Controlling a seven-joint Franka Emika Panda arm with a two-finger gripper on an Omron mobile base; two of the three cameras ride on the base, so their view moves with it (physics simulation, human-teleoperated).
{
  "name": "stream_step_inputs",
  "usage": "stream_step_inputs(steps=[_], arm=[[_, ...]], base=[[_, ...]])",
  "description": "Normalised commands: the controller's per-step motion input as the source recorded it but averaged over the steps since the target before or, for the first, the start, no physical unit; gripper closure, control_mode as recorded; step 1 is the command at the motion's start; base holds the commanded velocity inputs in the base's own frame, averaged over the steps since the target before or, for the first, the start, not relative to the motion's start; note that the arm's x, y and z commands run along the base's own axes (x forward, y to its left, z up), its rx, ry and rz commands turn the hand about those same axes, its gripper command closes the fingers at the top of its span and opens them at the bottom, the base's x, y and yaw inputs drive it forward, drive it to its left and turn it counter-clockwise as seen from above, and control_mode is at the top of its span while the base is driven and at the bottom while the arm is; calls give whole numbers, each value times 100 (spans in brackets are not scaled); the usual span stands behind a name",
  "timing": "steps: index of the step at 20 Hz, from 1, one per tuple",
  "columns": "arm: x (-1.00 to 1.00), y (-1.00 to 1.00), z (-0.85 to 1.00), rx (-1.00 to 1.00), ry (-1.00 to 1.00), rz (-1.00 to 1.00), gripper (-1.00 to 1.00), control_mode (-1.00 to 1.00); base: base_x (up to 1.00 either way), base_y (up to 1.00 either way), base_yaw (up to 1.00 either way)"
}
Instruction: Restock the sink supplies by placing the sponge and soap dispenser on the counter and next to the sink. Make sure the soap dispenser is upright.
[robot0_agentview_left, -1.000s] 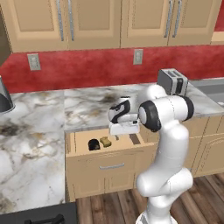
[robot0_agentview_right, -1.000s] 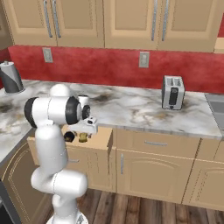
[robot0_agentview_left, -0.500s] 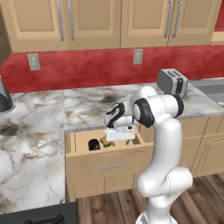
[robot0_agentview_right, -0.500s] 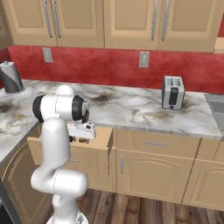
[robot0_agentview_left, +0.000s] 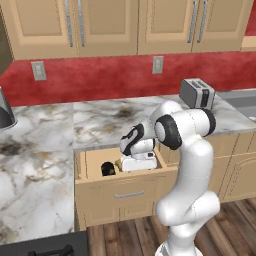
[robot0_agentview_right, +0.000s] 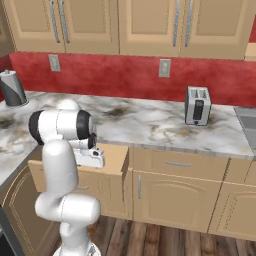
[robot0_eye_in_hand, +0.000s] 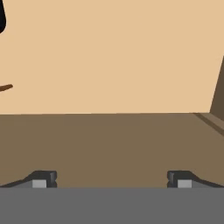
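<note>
1. At the far left of the left base view we see a dark, rounded appliance (robot0_agentview_left: 4, 111) at the edge of the marble worktop (robot0_agentview_left: 45, 150).
2. Below the worktop edge an open drawer (robot0_agentview_left: 95, 187) juts out; inside its left part lies the black soap dispenser (robot0_agentview_left: 108, 169), on the drawer floor, not on the worktop.
3. Just right of the dispenser our pincer (robot0_agentview_left: 136, 167) dips into the same drawer, close beside the bottle; we cannot tell whether they touch.
4. In the hand view the pincer (robot0_eye_in_hand: 112, 179) shows its fingertips (robot0_eye_in_hand: 40, 179) spread wide with nothing between them, facing the tan drawer wall.
5. We cannot make out the sponge.
6. Further right a silver toaster (robot0_agentview_left: 197, 93) stands on the worktop, and the sink (robot0_agentview_left: 244, 100) begins at the right edge.
</note>
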Motion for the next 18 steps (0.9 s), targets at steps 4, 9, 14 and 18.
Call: stream_step_inputs(steps=[4, 9, 14, 18], arm=[[-100, 0, 0, 0, -6, 0, -100, -100], [-100, 0, 1, 0, -3, 0, -100, -100], [-91, 0, 4, 0, -3, 0, -100, -100], [18, 33, 22, 0, -7, -1, -100, -100]], base=[[0, 0, 0], [0, 0, 0], [0, 0, 0], [0, 0, 0]])
